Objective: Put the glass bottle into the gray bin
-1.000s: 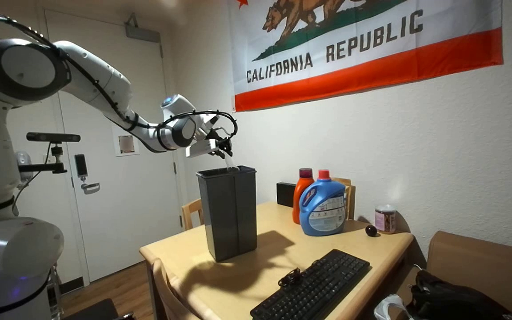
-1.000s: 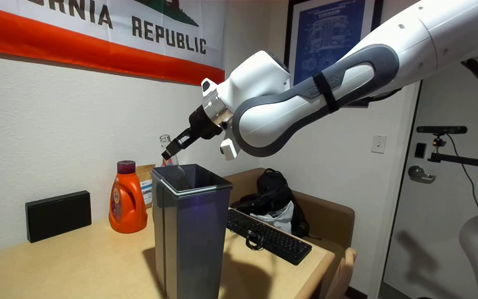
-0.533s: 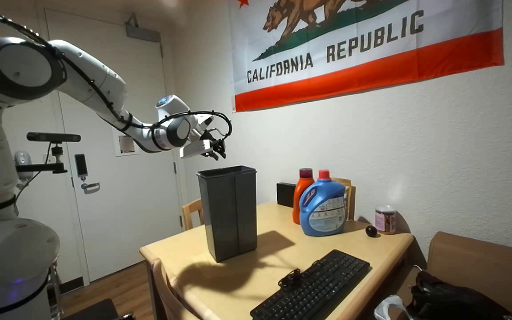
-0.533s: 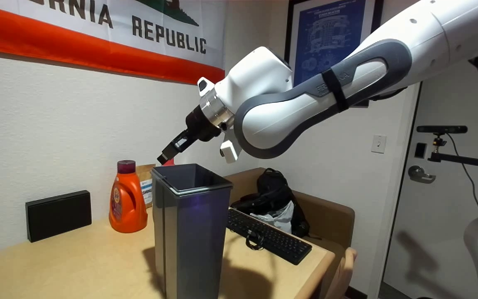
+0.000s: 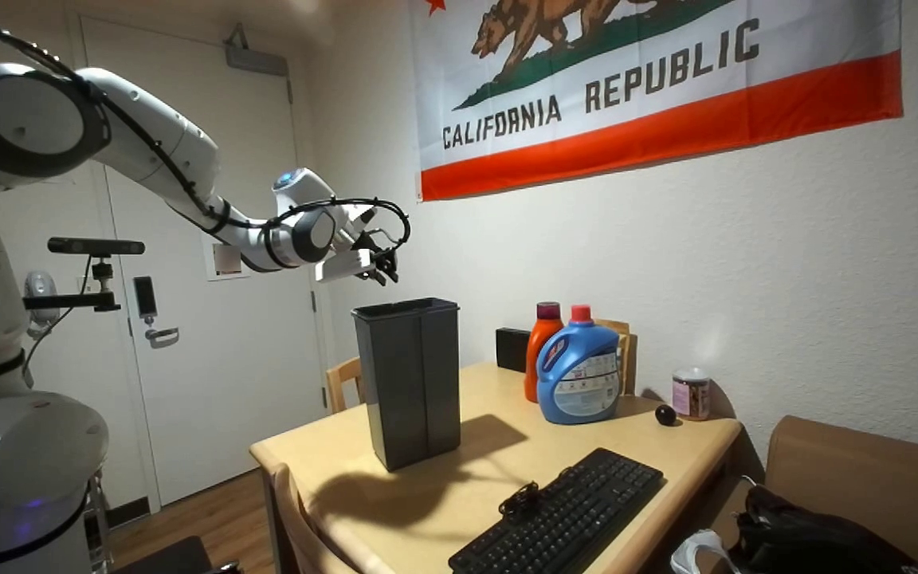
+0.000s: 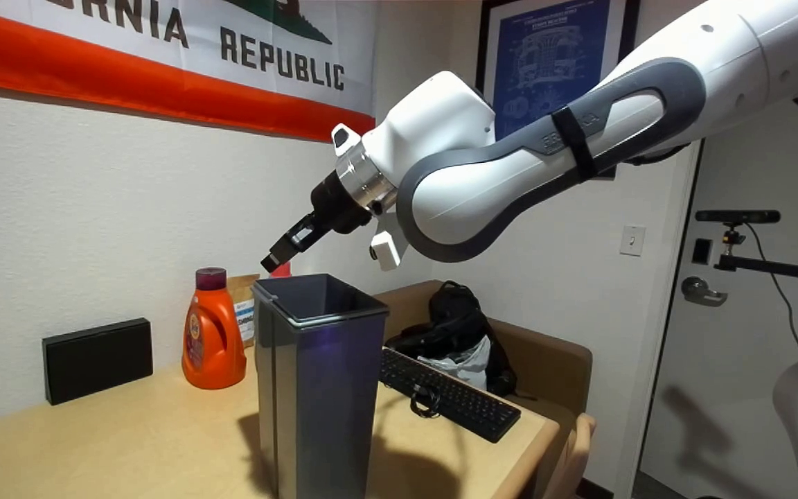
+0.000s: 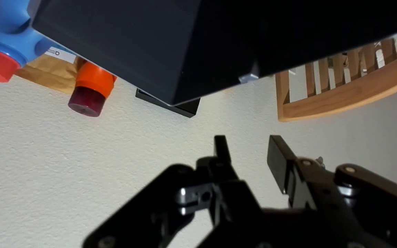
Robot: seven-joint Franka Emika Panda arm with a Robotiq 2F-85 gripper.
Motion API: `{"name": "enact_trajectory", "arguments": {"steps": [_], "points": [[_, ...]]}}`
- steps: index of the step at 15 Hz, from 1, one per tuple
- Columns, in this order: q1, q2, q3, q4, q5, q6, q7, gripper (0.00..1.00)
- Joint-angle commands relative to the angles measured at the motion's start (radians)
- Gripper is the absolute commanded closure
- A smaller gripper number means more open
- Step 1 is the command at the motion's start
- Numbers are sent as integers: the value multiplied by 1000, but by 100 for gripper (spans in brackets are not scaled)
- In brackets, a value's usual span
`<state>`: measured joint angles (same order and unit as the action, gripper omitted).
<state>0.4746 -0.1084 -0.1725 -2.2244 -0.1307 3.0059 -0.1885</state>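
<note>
The gray bin [image 5: 411, 391] stands upright on the table in both exterior views [image 6: 326, 409]. Its open mouth fills the top of the wrist view [image 7: 115, 41] and looks dark inside. My gripper [image 5: 385, 279] is above the bin's rim, apart from it; it shows above the far edge of the mouth in an exterior view [image 6: 271, 265]. In the wrist view the two fingers [image 7: 246, 148] stand apart with only wall between them, so the gripper is open and empty. The glass bottle does not show in any view now; the bin's lower inside is hidden.
On the table [image 6: 129, 443] are a blue detergent jug [image 5: 586, 375], an orange bottle [image 6: 212, 339], a black box [image 6: 98, 360], a keyboard [image 5: 562, 510] and a jar [image 5: 691, 392]. A wooden chair [image 7: 339, 100] stands beside it.
One second ago the glass bottle was at the fingers with its base in the bin's mouth. It has left the fingers and dropped from sight. The arm has drawn back slightly.
</note>
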Motion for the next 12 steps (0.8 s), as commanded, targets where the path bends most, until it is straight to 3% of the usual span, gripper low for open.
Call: {"name": "enact_trajectory", "arguments": {"steps": [1, 6, 9, 10, 12], "points": [[4, -74, 2, -36, 0, -23, -7, 37], [-14, -227, 18, -100, -43, -31, 10, 1], [-59, -326, 41, -142, -82, -64, 33, 0], [-130, -353, 103, -159, -28, -80, -7, 0], [-180, -405, 128, -195, -20, -115, 3, 0]]}}
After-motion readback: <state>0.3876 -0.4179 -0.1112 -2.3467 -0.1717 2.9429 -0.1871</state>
